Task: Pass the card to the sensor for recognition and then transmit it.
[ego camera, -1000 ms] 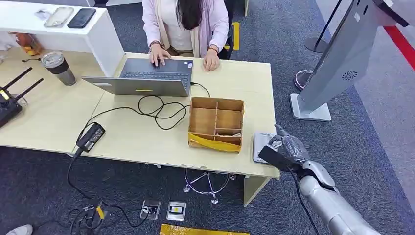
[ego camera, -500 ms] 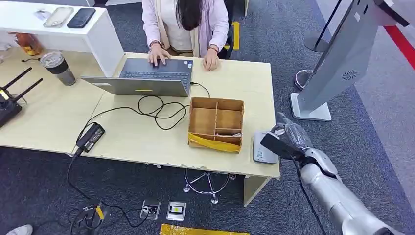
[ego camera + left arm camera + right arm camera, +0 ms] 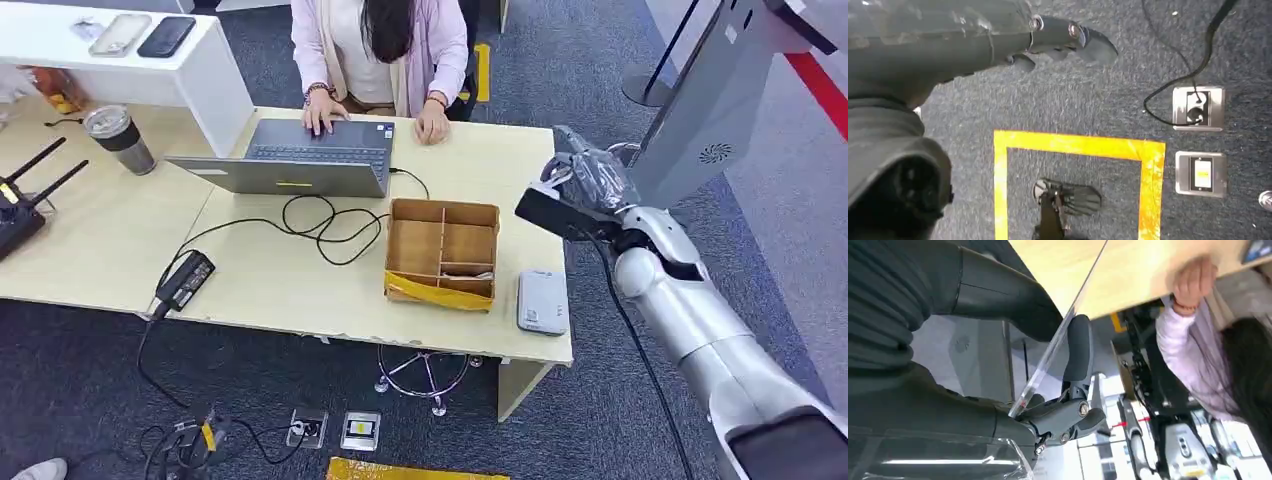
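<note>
My right hand (image 3: 588, 180) is raised above the table's right edge, beyond the cardboard box, and pinches a thin clear card (image 3: 549, 214). In the right wrist view the card (image 3: 1058, 335) shows edge-on between the thumb and the fingers (image 3: 1079, 355). The grey card sensor (image 3: 541, 301) lies flat on the table's near right corner, uncovered, well below the hand. My left hand (image 3: 1063, 42) hangs over the carpet with nothing in it.
A divided cardboard box (image 3: 441, 253) sits left of the sensor. A person (image 3: 380, 50) types on a laptop (image 3: 290, 160) at the far side. Cables and a power brick (image 3: 184, 281) lie mid-table. A grey kiosk stand (image 3: 690, 120) rises close to my right arm.
My right hand has lifted from just over the sensor and moved up and away toward the far side of the table, still holding the card. The sensor is now uncovered.
</note>
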You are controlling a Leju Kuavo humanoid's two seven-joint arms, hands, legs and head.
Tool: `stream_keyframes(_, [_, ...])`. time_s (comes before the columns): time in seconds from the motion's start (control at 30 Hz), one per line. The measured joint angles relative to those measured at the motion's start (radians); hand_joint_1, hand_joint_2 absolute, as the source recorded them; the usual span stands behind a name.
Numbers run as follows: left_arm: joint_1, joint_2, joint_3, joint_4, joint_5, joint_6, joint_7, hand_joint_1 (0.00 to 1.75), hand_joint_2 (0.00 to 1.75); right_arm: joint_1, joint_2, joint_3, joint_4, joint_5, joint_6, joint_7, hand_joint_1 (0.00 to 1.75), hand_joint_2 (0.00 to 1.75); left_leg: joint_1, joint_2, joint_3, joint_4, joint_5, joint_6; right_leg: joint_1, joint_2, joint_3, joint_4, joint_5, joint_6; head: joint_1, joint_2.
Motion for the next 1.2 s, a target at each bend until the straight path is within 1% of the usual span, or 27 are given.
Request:
stream_keyframes(0.13, [-0.002, 0.002, -0.005, 0.003, -0.016, -0.012, -0.017, 0.0, 0.0, -0.043, 0.031, 0.0, 0.023, 0.053, -0.005, -0.006, 1.75, 1.75, 0.0, 0.0, 0.0, 0.0, 0.0, 0.0, 0.0, 0.0, 0.0, 0.0, 0.0, 0.0, 0.0, 0.0])
stream_keyframes(0.33, [-0.01, 0.002, -0.015, 0.008, -0.042, -0.012, -0.031, 0.0, 0.0, -0.082, 0.087, 0.0, 0.121, 0.084, -0.007, -0.006, 1.75, 1.75, 0.0, 0.0, 0.0, 0.0, 0.0, 0.0, 0.0, 0.0, 0.0, 0.0, 0.0, 0.0, 0.0, 0.0])
stream_keyframes(0.4, [-0.018, 0.002, -0.021, 0.012, -0.048, -0.012, -0.031, 0.0, 0.0, -0.096, 0.103, 0.0, 0.153, 0.092, -0.005, 0.008, 1.75, 1.75, 0.0, 0.0, 0.0, 0.0, 0.0, 0.0, 0.0, 0.0, 0.0, 0.0, 0.0, 0.0, 0.0, 0.0])
stream_keyframes(0.5, [-0.03, -0.002, -0.024, 0.017, -0.06, -0.012, -0.031, 0.0, 0.0, -0.109, 0.123, 0.0, 0.193, 0.125, -0.001, 0.054, 1.75, 1.75, 0.0, 0.0, 0.0, 0.0, 0.0, 0.0, 0.0, 0.0, 0.0, 0.0, 0.0, 0.0, 0.0, 0.0])
stream_keyframes(0.6, [-0.041, -0.006, -0.026, 0.023, -0.07, -0.011, -0.031, 0.0, 0.0, -0.121, 0.137, 0.0, 0.226, 0.147, -0.001, 0.077, 1.75, 1.75, 0.0, 0.0, 0.0, 0.0, 0.0, 0.0, 0.0, 0.0, 0.0, 0.0, 0.0, 0.0, 0.0, 0.0])
stream_keyframes(0.77, [-0.053, -0.013, -0.027, 0.032, -0.08, -0.011, -0.031, 0.0, 0.0, -0.145, 0.156, 0.0, 0.264, 0.174, -0.001, 0.095, 1.75, 1.75, 0.0, 0.0, 0.0, 0.0, 0.0, 0.0, 0.0, 0.0, -0.001, 0.0, 0.0, 0.0, 0.0, 0.0])
stream_keyframes(1.2, [-0.058, -0.018, -0.029, 0.048, -0.084, -0.012, -0.031, 0.0, 0.0, -0.155, 0.189, 0.001, 0.309, 0.206, 0.0, 0.09, 1.75, 1.75, 0.0, 0.0, 0.0, 0.0, 0.0, 0.0, 0.0, 0.0, -0.001, 0.0, 0.0, 0.0, 0.0, 0.0])
